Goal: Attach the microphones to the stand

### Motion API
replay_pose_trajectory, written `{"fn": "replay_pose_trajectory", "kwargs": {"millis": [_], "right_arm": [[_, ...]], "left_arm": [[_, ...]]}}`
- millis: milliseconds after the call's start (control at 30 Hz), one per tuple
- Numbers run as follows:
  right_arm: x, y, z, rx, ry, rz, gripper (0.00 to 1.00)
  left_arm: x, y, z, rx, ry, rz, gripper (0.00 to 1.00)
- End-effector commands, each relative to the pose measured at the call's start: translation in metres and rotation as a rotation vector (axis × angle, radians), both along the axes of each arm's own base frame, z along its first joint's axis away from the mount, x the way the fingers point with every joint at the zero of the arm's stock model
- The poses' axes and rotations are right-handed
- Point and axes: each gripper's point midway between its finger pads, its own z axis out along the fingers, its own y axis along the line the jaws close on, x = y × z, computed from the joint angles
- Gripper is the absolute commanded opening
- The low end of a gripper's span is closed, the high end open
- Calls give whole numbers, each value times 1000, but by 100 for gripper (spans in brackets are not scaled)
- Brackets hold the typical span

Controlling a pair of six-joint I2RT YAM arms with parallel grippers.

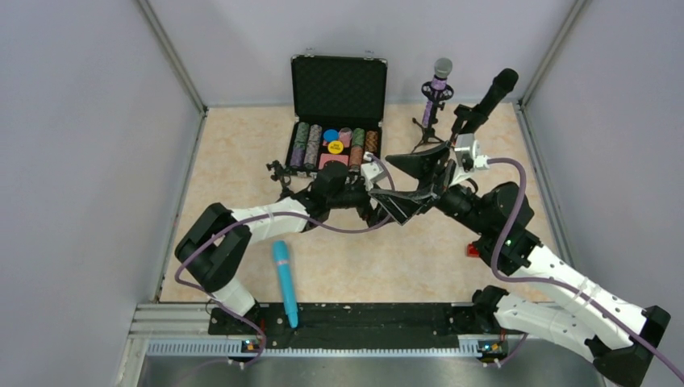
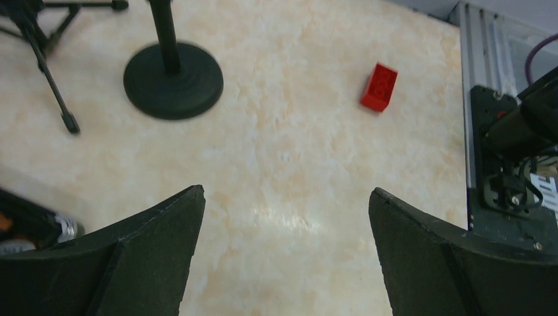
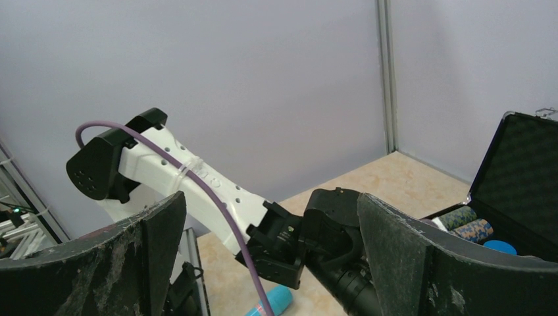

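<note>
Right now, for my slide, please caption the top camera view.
The purple microphone and black microphone sit in stands at the back; the turquoise microphone lies flat on the table.

A smooth, beige marbled surface [image 2: 283, 164] with a faint sheen carries a glossy red plastic block [image 2: 378, 87] and a matt black stand base [image 2: 172, 80]. The turquoise microphone [image 1: 284, 282] looks like smooth plastic, the purple microphone [image 1: 438, 85] glitters under a silver mesh grille, and dimpled black foam lines the case [image 1: 339, 85]. The right gripper [image 3: 271, 197] has rough, matt black jaws scuffed grey.
</note>
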Motion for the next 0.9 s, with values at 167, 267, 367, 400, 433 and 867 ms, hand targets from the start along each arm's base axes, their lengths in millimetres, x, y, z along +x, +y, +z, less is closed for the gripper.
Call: {"fn": "replay_pose_trajectory", "kwargs": {"millis": [167,267,367,400,433,867], "right_arm": [[1,12,-8,8,0,37,99],[4,17,-16,-8,20,43,99],[8,22,-24,-27,46,47,99],[10,24,-27,-36,56,46,99],[12,26,-30,-44,65,45,99],[52,4,-66,-84,215,28,99]], "left_arm": [[1,66,-30,318,20,200,99],[2,85,-35,406,36,269,99],[2,100,-34,444,50,332,99],[3,104,-33,449,54,352,99],[3,109,-32,453,59,377,99],[25,171,32,299,-38,753,99]]}}
